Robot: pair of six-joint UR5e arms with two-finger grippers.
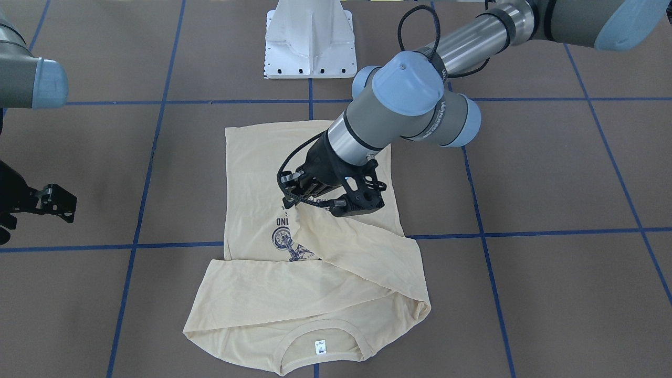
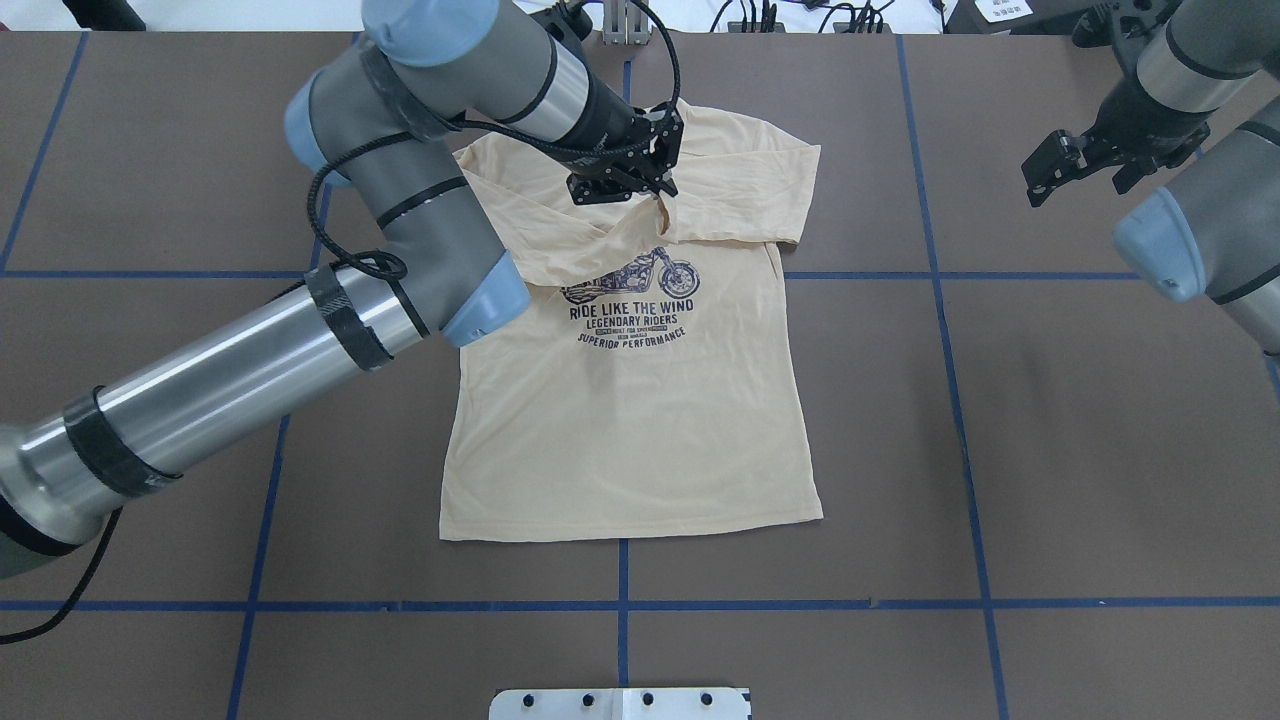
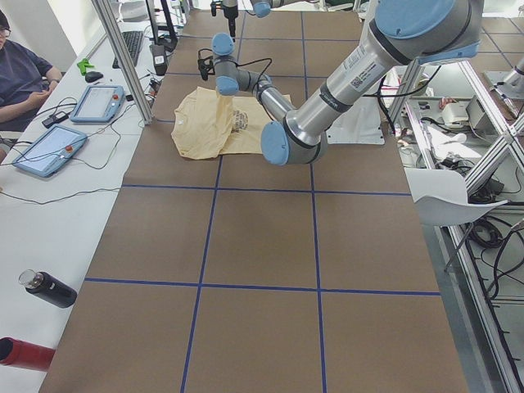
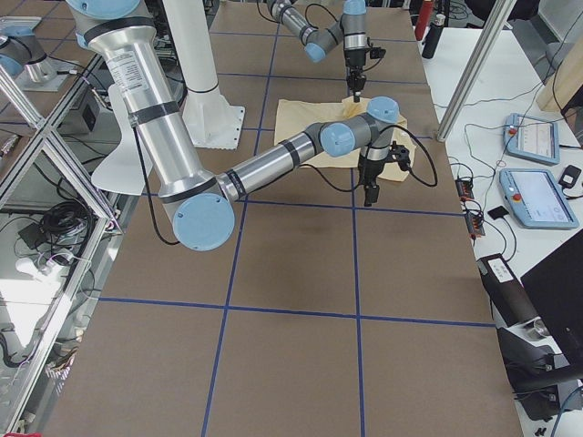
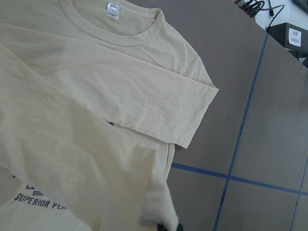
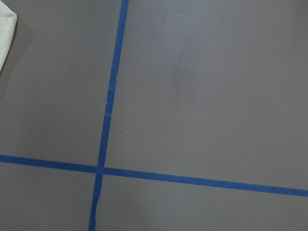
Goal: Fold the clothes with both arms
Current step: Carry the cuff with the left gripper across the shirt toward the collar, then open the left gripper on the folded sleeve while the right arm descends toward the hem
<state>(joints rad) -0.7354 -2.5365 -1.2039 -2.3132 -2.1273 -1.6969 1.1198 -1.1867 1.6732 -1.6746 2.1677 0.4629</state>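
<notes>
Left tool (image 2: 663,195) pinches the T-shirt (image 2: 640,420) sleeve (image 2: 560,230), upper centre.
Right tool (image 2: 1075,165) hangs spread above the bench (image 2: 1050,450), upper right.

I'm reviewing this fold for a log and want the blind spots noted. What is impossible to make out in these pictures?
Print on the T-shirt: its upper part lies under the pulled-over sleeve in the overhead view; the sleeve and left gripper cover most of it front-facing.
Neck label: lettering too small in every view.
Left gripper's pinch: the left wrist view shows only dark tips at its bottom edge.
Right gripper: partly cut off by the front-facing view's edge.
</notes>
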